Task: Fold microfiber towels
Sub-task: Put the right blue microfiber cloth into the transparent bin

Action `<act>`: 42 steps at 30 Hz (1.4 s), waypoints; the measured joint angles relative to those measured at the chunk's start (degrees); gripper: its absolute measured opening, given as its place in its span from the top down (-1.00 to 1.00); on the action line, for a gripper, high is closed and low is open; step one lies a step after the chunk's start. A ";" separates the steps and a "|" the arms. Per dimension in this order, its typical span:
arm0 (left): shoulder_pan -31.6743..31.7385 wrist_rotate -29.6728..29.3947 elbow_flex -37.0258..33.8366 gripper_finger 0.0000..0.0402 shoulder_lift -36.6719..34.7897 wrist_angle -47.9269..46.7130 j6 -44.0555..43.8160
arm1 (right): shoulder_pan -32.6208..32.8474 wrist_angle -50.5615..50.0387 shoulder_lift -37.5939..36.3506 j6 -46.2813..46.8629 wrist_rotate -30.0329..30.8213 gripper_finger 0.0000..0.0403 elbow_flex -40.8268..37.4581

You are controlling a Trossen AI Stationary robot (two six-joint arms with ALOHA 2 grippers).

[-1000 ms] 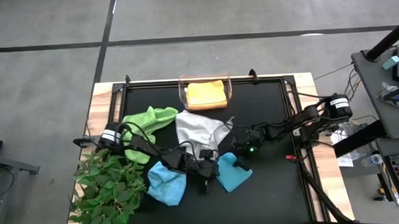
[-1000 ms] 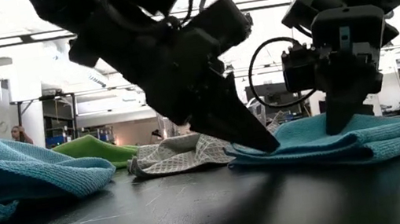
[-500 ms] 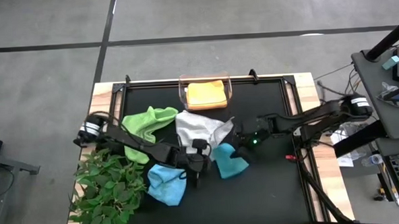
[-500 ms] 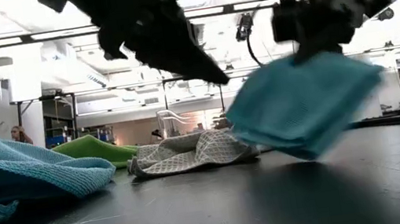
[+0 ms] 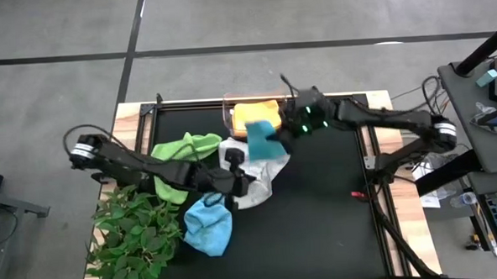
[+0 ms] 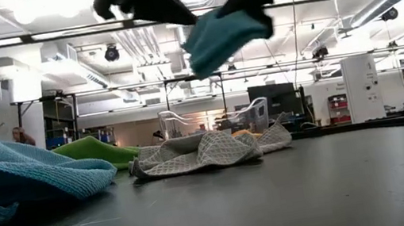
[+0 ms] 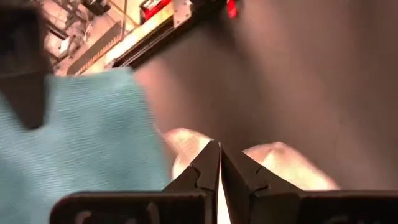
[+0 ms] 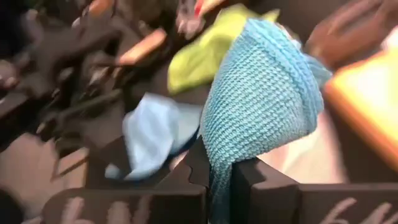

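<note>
Two dark fingers of the right gripper [image 8: 214,171] pinch the teal towel [image 5: 263,140], held in the air just beside the bin [image 5: 229,115] with the yellow-orange towel [image 5: 249,113]. Left gripper [image 7: 219,163], fingers pressed together and empty, hovers over the grey-white towel [image 5: 254,174]. Lime towel [image 5: 182,151] and light blue towel [image 5: 208,228] lie crumpled on the table [image 5: 318,204], near the plant [image 5: 131,233].

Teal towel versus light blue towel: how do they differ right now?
The teal towel hangs in the air, pinched in the right hand, near the clear bin; the light blue towel lies on the table beside the plant. The teal towel looks folded, the light blue towel is crumpled in a heap. Both are small knit-textured cloths.
</note>
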 joint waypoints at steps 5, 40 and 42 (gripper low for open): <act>1.92 -0.27 -3.37 1.00 -5.30 1.41 1.01 | -6.55 0.23 10.37 -3.42 -1.85 0.93 10.70; 2.53 -3.04 -18.49 1.00 -19.64 9.96 1.04 | -19.07 -28.76 47.39 -10.20 3.06 0.94 46.34; 2.53 -3.05 -18.45 1.00 -19.61 10.00 1.04 | -19.06 -29.64 47.39 -10.32 3.88 0.94 46.34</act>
